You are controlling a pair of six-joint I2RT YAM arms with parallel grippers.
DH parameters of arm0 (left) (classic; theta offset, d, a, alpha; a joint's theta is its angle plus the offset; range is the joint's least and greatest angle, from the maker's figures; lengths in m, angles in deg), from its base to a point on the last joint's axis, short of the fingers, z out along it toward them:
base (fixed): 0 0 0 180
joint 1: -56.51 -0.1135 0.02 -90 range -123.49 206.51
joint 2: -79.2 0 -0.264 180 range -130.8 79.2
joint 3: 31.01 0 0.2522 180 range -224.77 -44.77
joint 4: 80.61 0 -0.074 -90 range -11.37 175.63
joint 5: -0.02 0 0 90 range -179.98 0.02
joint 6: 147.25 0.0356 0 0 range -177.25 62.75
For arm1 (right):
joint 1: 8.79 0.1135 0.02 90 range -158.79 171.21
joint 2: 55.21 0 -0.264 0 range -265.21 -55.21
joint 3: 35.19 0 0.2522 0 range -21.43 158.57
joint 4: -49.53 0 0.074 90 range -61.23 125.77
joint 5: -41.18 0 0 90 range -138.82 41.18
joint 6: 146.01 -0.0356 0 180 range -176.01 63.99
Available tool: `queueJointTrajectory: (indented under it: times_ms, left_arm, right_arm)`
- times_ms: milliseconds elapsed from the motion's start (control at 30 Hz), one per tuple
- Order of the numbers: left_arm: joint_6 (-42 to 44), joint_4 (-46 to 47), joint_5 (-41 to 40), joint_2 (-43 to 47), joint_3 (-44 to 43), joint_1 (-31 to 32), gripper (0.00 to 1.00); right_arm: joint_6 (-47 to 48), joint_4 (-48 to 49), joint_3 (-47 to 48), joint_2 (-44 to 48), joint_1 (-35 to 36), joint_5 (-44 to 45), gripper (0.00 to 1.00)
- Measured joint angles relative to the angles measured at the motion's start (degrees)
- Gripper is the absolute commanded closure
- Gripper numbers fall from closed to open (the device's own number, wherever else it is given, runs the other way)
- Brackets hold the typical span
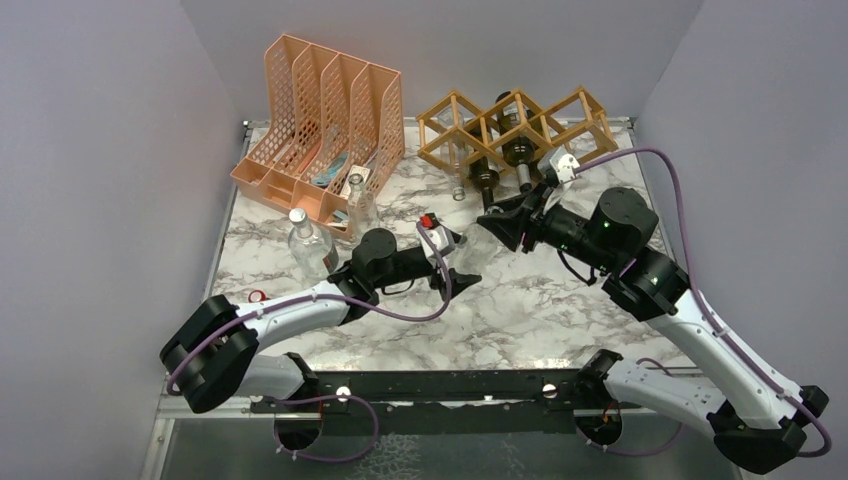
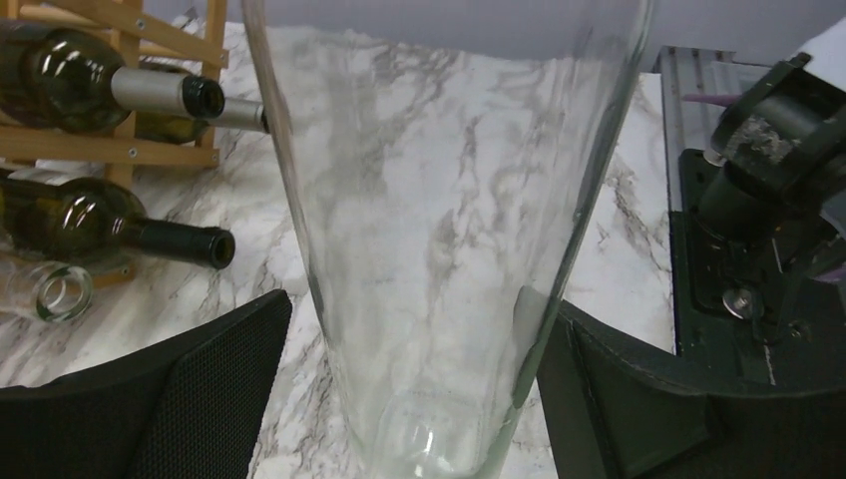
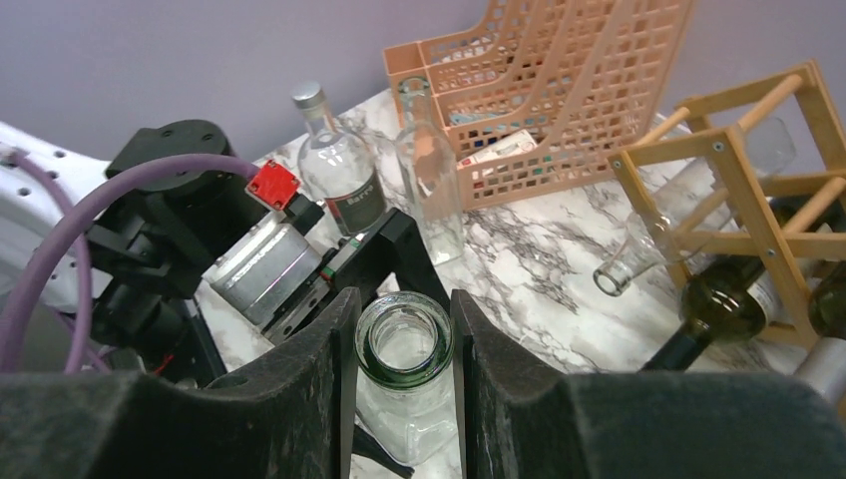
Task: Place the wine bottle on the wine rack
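Glass is what I have hold of: my right gripper [image 3: 404,299] is clamped tight on the neck of the clear wine bottle [image 3: 403,349], one pad pressed to each side just under its open mouth. My left gripper [image 2: 414,319] stands wide around the body of the same bottle. One finger [image 2: 200,399] shows a sliver of marble between itself and the glass. The other sits right at the glass, and I cannot tell whether it touches.

The wine bottle is in front of the wine rack [image 1: 515,125], apart from it and in none of its cells, over the marble table [image 1: 560,310]. I cannot tell whether its base rests on the table.

Farther out, to the front left of the rack, a squat bottle [image 3: 337,170] with a metal cap and a slim bottle [image 3: 429,175] with an open mouth stand upright. In the rack itself lie dark bottles [image 2: 60,70], necks pointing my way, and a clear bottle [image 3: 611,277] at its left end. Just left of the rack stands an orange mesh file organizer [image 1: 320,110].
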Motion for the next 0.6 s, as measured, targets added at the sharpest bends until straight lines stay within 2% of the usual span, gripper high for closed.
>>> queueJointTrajectory:
  times_ms: [67,200,333,400,433,500,533,600]
  left_arm:
    - [0.04,1.33,2.12,0.00,0.28,-0.02,0.19]
    - [0.31,3.58,5.95,0.02,0.92,0.00,0.38]
    - [0.48,4.42,7.58,0.02,1.38,0.02,0.68]
    - [0.79,4.59,7.98,0.02,1.38,0.02,0.89]
    - [1.16,4.68,8.04,0.02,1.38,-0.02,1.00]
    - [1.99,4.68,8.11,0.02,1.38,0.00,1.00]
    - [2.56,4.68,8.09,0.02,1.38,-0.02,1.00]
    - [4.59,4.63,8.11,0.02,1.38,-0.13,1.00]
  right_arm:
    - [1.01,-0.09,0.00,0.63,0.00,-2.05,0.99]
    - [2.67,-0.74,0.00,1.25,0.00,-4.81,0.99]
    - [3.91,-1.55,0.00,1.38,0.00,-6.36,0.99]
    - [4.31,-1.60,0.00,1.44,0.00,-6.69,0.96]
    - [4.31,-1.60,0.02,1.46,0.00,-6.78,0.84]
    - [4.22,-1.73,0.07,1.49,0.00,-6.75,0.55]
    - [4.09,-2.14,0.26,1.49,0.00,-6.62,0.44]
    - [3.43,-2.84,0.98,1.46,0.00,-5.88,0.33]
